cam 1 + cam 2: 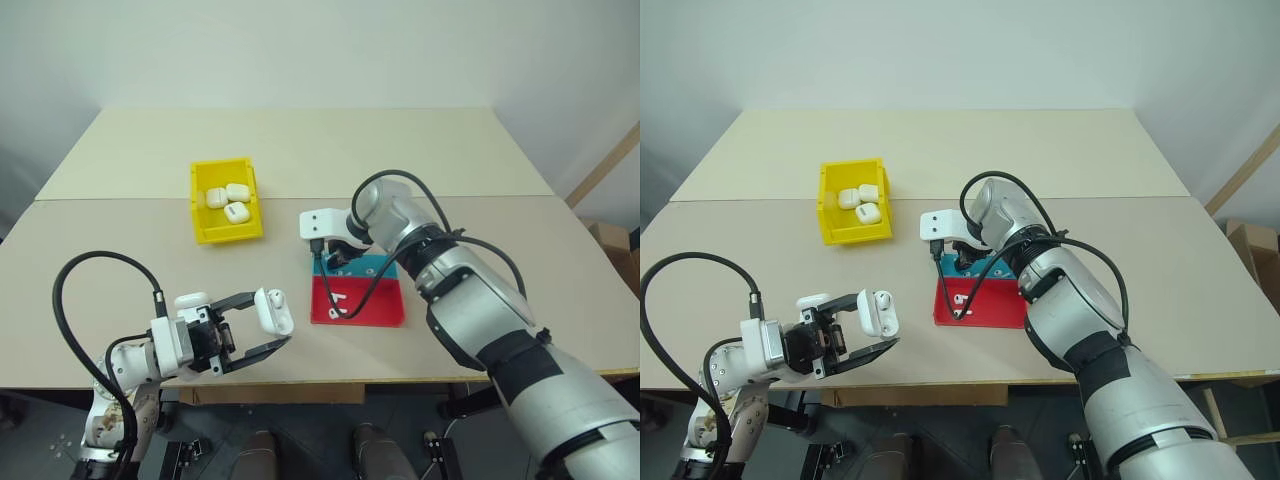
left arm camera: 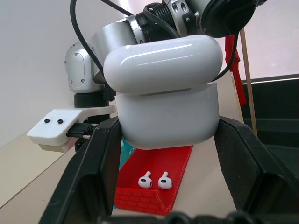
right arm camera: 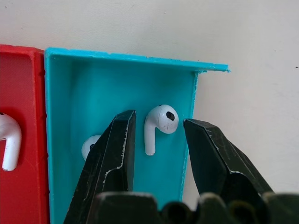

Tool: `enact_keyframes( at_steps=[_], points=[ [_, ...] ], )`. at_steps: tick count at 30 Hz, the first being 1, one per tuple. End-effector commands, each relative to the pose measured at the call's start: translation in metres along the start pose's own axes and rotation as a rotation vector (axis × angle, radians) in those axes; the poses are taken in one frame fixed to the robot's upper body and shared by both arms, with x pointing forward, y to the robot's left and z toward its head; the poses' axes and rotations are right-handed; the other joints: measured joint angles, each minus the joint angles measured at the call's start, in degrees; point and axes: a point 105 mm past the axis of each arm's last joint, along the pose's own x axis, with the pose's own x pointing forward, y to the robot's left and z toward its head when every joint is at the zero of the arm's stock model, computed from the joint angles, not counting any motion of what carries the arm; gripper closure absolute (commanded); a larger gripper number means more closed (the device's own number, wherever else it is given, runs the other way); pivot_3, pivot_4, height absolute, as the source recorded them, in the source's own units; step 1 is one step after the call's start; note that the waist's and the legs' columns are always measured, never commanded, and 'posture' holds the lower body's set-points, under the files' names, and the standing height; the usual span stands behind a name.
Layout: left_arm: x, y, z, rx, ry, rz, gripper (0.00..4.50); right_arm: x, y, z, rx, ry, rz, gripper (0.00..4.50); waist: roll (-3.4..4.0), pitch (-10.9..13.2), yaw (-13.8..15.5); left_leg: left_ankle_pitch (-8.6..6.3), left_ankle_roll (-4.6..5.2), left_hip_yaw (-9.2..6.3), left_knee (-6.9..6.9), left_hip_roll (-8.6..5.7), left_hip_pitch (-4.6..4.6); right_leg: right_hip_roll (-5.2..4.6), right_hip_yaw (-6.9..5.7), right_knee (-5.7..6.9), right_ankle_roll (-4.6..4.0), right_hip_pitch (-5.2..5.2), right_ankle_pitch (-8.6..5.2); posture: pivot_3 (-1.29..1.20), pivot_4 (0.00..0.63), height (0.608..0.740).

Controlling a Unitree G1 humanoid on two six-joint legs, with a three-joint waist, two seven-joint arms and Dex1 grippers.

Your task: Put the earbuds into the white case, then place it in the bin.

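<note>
The left arm is bent low at the near edge, its wrist turned so the left gripper [image 1: 262, 325] points level toward the right; its fingers [image 2: 91, 172] are clamped on the case [image 2: 166, 93]. The right arm reaches forward and across, the right gripper [image 3: 159, 135] angled steeply down, fingers [image 3: 110, 154] parted around an earbud [image 3: 159, 121].

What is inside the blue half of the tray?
In the blue compartment one earbud lies between the right gripper fingers, apart from both. A second earbud is partly covered by one finger.
</note>
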Motion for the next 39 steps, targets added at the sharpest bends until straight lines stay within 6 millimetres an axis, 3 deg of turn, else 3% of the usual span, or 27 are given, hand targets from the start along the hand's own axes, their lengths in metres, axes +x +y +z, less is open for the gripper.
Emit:
enact_keyframes(
  at_steps=[1,8,11,25,27,33,37,39],
  points=[
    [0.003,0.000,0.008,0.050,-0.016,-0.013,1.78,-0.007,-0.007,0.007,-0.034,-0.008,-0.032,2.47,0.00,0.0,0.0,0.00,0.00,0.00,0.00,0.00,0.01,0.00,0.00,0.01,0.00,0.00,0.00,0.00,0.150,0.740],
    [0.003,0.000,0.008,0.053,-0.015,-0.016,1.78,-0.006,-0.007,0.006,-0.034,-0.004,-0.028,2.47,0.00,0.0,0.0,0.00,0.00,0.00,0.00,0.00,0.02,0.00,0.00,0.01,0.00,0.01,0.00,0.00,0.150,0.740],
    [0.003,0.000,0.008,0.051,-0.014,-0.017,1.78,-0.006,-0.007,0.006,-0.036,-0.004,-0.027,3.02,0.00,0.0,0.0,0.00,0.00,0.00,0.00,0.00,0.02,0.00,0.00,0.01,0.00,0.01,0.00,0.00,0.150,0.740],
    [0.004,0.000,0.007,0.053,-0.012,-0.022,1.78,-0.004,-0.005,0.006,-0.046,-0.006,-0.018,3.02,0.00,0.0,0.0,0.00,0.00,0.00,0.00,0.00,0.02,0.00,0.00,0.01,0.00,0.01,0.00,0.00,0.150,0.740],
    [0.004,0.000,0.007,0.054,-0.011,-0.023,1.78,-0.004,-0.005,0.007,-0.048,-0.007,-0.017,3.40,0.00,0.0,0.0,0.00,0.00,0.00,0.00,0.00,0.02,0.00,0.00,0.01,0.00,0.01,0.00,0.00,0.150,0.740],
    [0.003,0.000,0.007,0.054,-0.009,-0.026,1.78,-0.004,-0.005,0.008,-0.052,-0.014,-0.023,3.40,0.00,0.0,0.0,0.00,0.00,0.00,0.00,0.00,0.02,0.00,0.00,0.02,0.00,0.01,0.00,0.00,0.150,0.740],
    [0.003,0.003,0.007,0.058,-0.013,-0.028,1.78,-0.011,-0.010,0.011,-0.054,-0.037,-0.049,3.40,0.00,0.0,0.0,0.00,0.00,0.00,0.00,0.00,0.02,0.00,0.00,0.01,0.00,0.01,0.00,0.00,0.150,0.740],
    [0.005,0.009,0.009,0.067,-0.020,-0.024,1.78,-0.028,-0.021,0.015,-0.025,-0.089,-0.106,3.40,0.00,0.0,0.0,0.00,0.00,-0.01,0.00,0.00,0.00,0.00,-0.01,0.01,0.00,0.01,0.00,0.00,0.150,0.740]
  ],
)
